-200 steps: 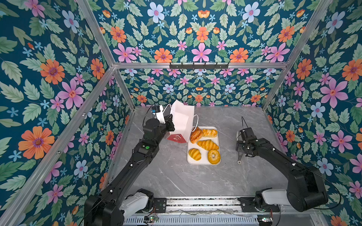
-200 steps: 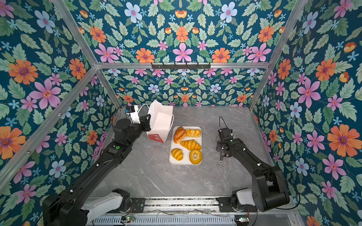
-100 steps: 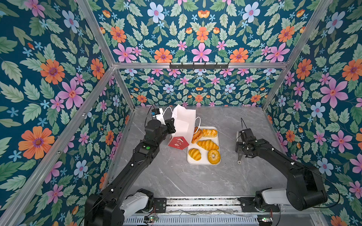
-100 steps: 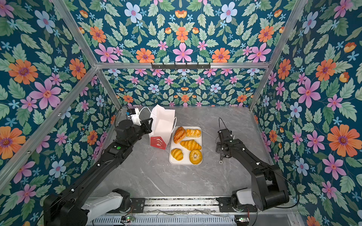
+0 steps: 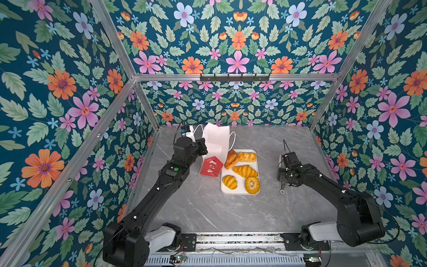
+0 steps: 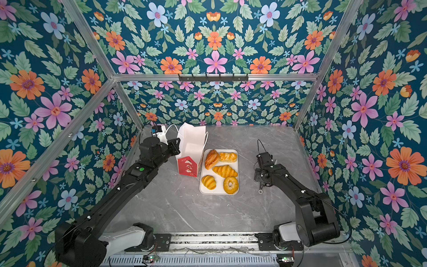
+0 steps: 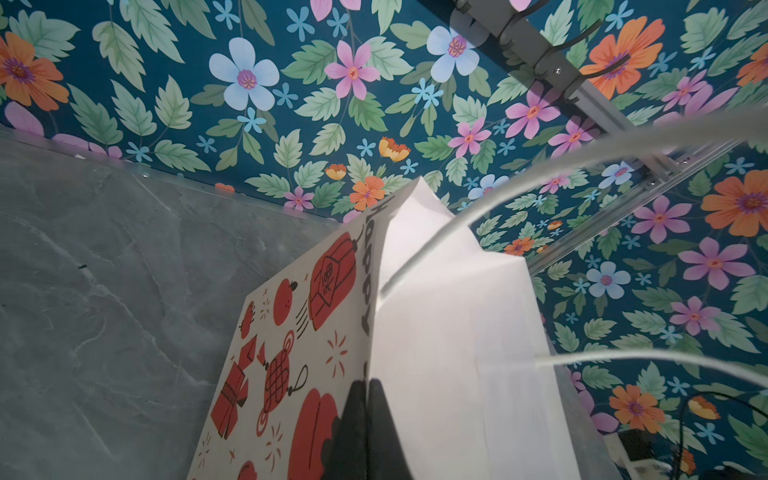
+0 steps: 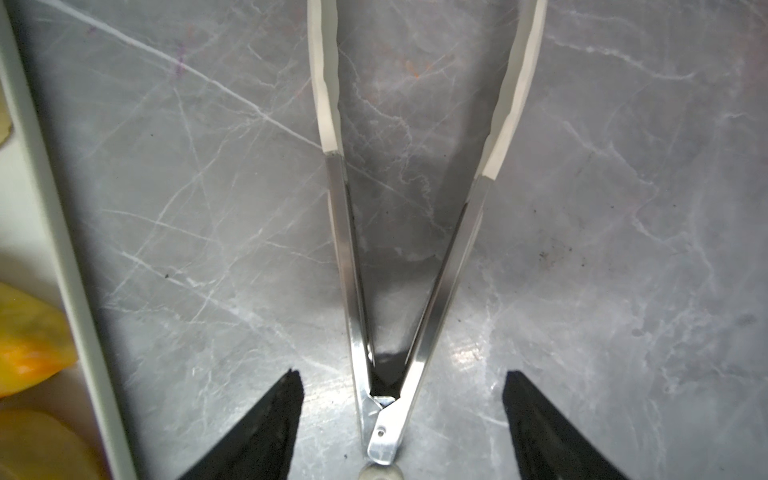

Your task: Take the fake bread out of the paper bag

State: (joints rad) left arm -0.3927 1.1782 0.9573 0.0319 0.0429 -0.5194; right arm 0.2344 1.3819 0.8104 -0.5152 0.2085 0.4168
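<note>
While the fingers point(image 7: 353, 419) of the left gripper point(image 7: 368, 388) are pinched shut on the rim of the paper bag point(image 5: 216, 143), the right gripper point(image 8: 402, 372) is spread wide over the tongs point(image 8: 349, 270) on the table point(image 5: 208, 208), gripping nothing. The bag stands just beside the white tray point(image 5: 240, 188); its white inside shows nothing in both top views. Five pieces of toy bread point(image 5: 245, 171) lie on the tray, so the emptying looks done, with only the bag to release.

Bright even top views, dimmer wrist views, soft shadows
</note>
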